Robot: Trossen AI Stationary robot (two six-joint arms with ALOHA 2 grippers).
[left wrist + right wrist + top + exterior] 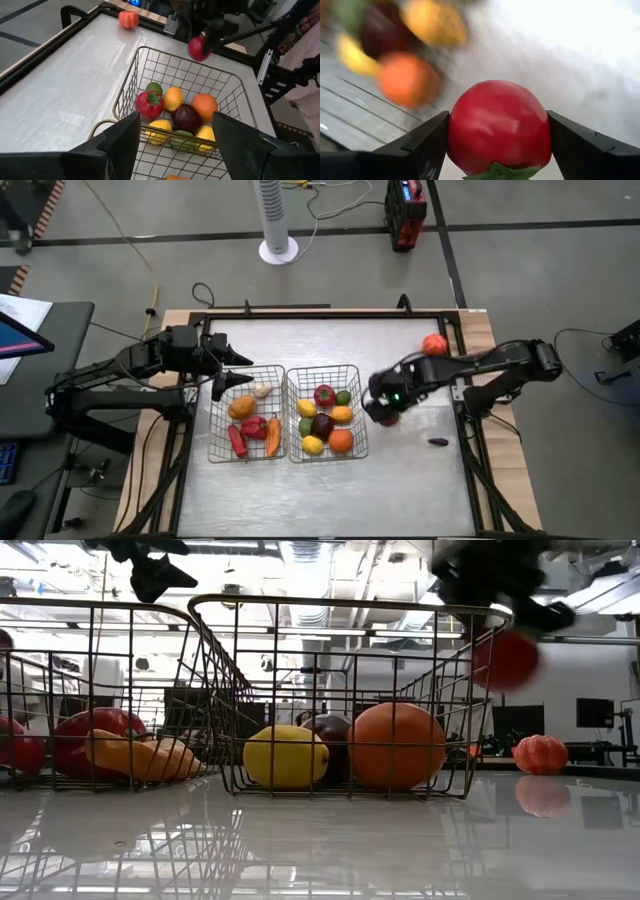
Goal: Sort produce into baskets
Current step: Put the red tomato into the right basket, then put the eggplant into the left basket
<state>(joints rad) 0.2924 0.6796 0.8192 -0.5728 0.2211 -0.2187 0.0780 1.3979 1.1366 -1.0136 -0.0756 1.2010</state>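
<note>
Two wire baskets stand side by side: the left basket (247,427) holds red, orange and whitish pieces, the right basket (325,412) holds several round fruits. My right gripper (385,412) is shut on a red round fruit (498,126) just right of the right basket, lifted above the table, as the low view (505,658) shows. My left gripper (228,372) is open and empty, above the left basket's far edge. An orange pumpkin-like piece (434,344) and a small dark piece (438,442) lie on the table. My right gripper pinches the red fruit by its two opposite sides (455,135) between its two fingers. The fruit is lifted clear of the table (505,658), beside the right basket's rim, with its green leafy end (497,172) turned back toward the gripper.
The baskets' wire walls (340,690) rise well above the tabletop. Bare table lies right of the baskets (420,470) and along the near edge. A black frame (330,310) edges the table. A white fan stand (278,248) is on the floor beyond.
</note>
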